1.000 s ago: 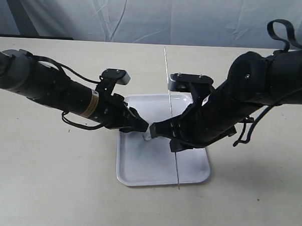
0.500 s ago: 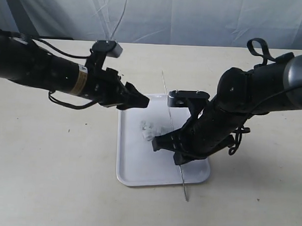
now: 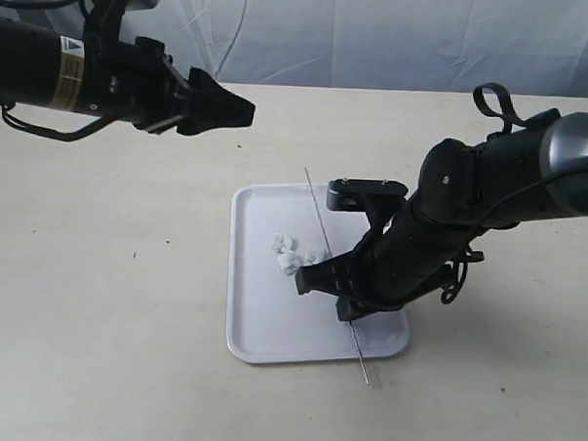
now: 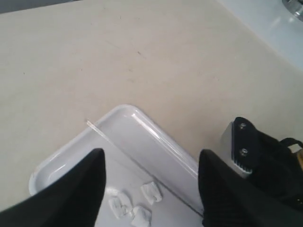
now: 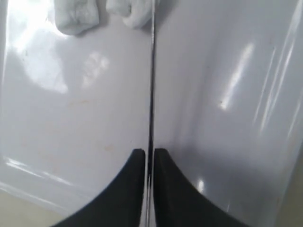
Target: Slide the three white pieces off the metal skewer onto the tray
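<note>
The three white pieces (image 3: 291,254) lie loose in a cluster on the tray (image 3: 269,348), beside the metal skewer (image 3: 318,214) and off it. My right gripper (image 3: 338,296) is low over the tray and shut on the skewer; in the right wrist view the skewer (image 5: 151,71) runs from between the shut fingers (image 5: 149,152) past two of the pieces (image 5: 75,16). My left gripper (image 3: 242,108) hangs high at the back left, open and holding nothing. Its wrist view looks down between the spread fingers (image 4: 149,153) at the pieces (image 4: 150,191), the skewer's tip (image 4: 90,124) and the tray rim (image 4: 156,132).
The tray sits on a beige tabletop (image 3: 94,319). The skewer's near end (image 3: 365,380) sticks out past the tray's front rim. A pale curtain (image 3: 380,39) backs the table. My right arm's body (image 3: 490,200) stretches over the table's right side.
My left gripper has let go, risen and drawn back to the far left, away from the tray. The white pieces now lie free on the tray. My right gripper has come down a little.
</note>
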Controlling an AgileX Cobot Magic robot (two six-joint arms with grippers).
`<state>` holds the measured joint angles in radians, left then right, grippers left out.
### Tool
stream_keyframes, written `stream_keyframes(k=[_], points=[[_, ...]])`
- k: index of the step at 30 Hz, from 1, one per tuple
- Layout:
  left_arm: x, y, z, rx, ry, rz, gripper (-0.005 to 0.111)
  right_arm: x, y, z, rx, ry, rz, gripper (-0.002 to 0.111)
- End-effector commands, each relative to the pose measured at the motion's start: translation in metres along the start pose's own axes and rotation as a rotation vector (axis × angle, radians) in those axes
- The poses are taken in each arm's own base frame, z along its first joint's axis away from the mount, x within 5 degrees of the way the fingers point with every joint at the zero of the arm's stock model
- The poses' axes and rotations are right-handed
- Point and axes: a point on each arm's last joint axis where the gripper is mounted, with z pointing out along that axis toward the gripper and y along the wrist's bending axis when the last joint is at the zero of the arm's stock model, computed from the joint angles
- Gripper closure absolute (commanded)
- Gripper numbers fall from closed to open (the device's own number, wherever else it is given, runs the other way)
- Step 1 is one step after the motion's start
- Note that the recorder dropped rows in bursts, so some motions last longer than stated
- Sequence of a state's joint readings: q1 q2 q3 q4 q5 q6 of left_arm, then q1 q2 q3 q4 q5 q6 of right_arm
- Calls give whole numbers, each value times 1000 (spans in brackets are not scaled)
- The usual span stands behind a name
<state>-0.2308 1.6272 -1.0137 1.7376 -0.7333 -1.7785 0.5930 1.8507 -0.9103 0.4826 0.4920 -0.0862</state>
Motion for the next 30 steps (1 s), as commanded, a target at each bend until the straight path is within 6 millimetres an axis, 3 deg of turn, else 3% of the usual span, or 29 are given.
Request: stream_keyframes(k=[1, 6, 10, 13, 18, 20, 22, 24, 27, 30], points=[[-10, -10, -18, 25, -39, 12, 51, -3, -2, 0, 2, -19, 22, 80], [-19, -25, -35, 46, -82, 31, 51, -3, -2, -2, 5, -16, 11, 76], [-29, -38, -54, 44, -134, 78, 53, -5, 0, -19, 9, -55, -33, 77], [-35, -51, -91, -2, -222, 126, 56, -9, -10, -58, 19, -120, -53, 77], [-30, -70, -142, -98, -341, 179, 59, 0, -38, -122, 125, -181, -112, 78], [-16, -94, -177, -190, -437, 246, 62, 11, -54, -172, 167, -307, -76, 94], [-1, -114, -199, -270, -514, 306, 67, 23, -58, -211, 157, -475, -28, 109], [23, -138, -216, -327, -591, 357, 77, 42, -45, -243, 116, -609, -150, 109], [54, -153, -220, -337, -646, 330, 92, 68, -31, -258, 35, -721, -216, 109], [99, -155, -210, -329, -652, 301, 104, 109, -41, -232, 45, -780, -184, 109]])
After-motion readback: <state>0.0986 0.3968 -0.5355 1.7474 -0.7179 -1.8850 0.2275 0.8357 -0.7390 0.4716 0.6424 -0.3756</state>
